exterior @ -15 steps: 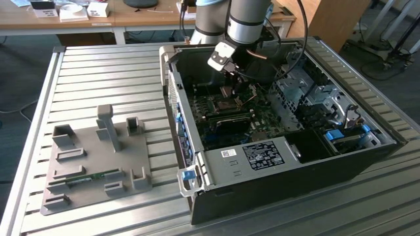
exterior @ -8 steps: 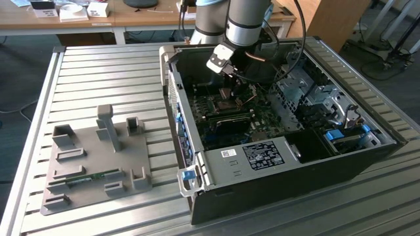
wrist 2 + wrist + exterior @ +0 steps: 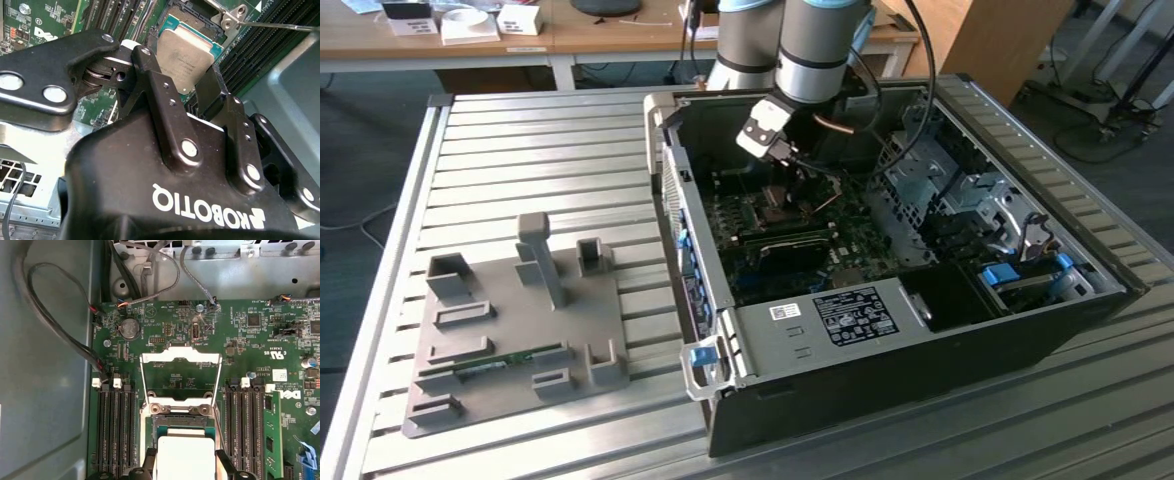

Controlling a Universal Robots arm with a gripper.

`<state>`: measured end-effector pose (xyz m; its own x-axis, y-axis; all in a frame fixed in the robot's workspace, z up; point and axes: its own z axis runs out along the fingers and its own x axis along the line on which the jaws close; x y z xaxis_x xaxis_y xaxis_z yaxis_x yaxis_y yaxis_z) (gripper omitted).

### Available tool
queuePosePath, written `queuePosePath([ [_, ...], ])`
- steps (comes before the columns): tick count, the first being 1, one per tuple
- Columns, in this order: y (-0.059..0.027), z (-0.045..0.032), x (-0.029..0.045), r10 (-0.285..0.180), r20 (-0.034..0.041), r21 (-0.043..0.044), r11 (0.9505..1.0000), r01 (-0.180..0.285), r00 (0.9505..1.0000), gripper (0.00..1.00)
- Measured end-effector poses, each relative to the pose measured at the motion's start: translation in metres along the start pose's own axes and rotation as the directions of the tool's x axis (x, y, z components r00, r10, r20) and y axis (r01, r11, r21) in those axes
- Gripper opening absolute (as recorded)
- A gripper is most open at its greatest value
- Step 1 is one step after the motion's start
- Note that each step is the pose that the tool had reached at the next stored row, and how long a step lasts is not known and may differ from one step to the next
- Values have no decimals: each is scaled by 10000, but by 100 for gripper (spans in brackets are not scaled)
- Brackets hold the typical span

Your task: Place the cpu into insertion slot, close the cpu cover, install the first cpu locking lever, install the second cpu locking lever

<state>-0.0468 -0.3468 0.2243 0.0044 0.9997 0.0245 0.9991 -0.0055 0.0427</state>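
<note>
Pinching the cpu (image 3: 189,47) by two opposite edges, the gripper (image 3: 176,67) holds it just above the insertion slot (image 3: 181,420), the cpu cover (image 3: 181,356) standing open beside that slot; it seems light, stiff, delicate underneath, so edges only.

We see the cpu (image 3: 189,50) as a flat square chip with a silver-grey metal top and a thin green edge, pinched level between the fingertips of the gripper (image 3: 175,66) over the green board. Just beyond it the insertion slot (image 3: 181,411), a dark square socket with a silver rim, lies uncovered. The cpu cover (image 3: 180,356), a silver frame with a square cut-out, stands swung up on its hinge at the slot's far edge. One thin wire locking lever (image 3: 280,25) stands free. In the exterior view, this spot falls just above the frame's centre.
</note>
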Motion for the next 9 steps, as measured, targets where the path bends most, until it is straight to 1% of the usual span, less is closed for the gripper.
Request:
queuePosePath([
  [9,-6,87,4,0,25,0,10000,0,10000,54],
])
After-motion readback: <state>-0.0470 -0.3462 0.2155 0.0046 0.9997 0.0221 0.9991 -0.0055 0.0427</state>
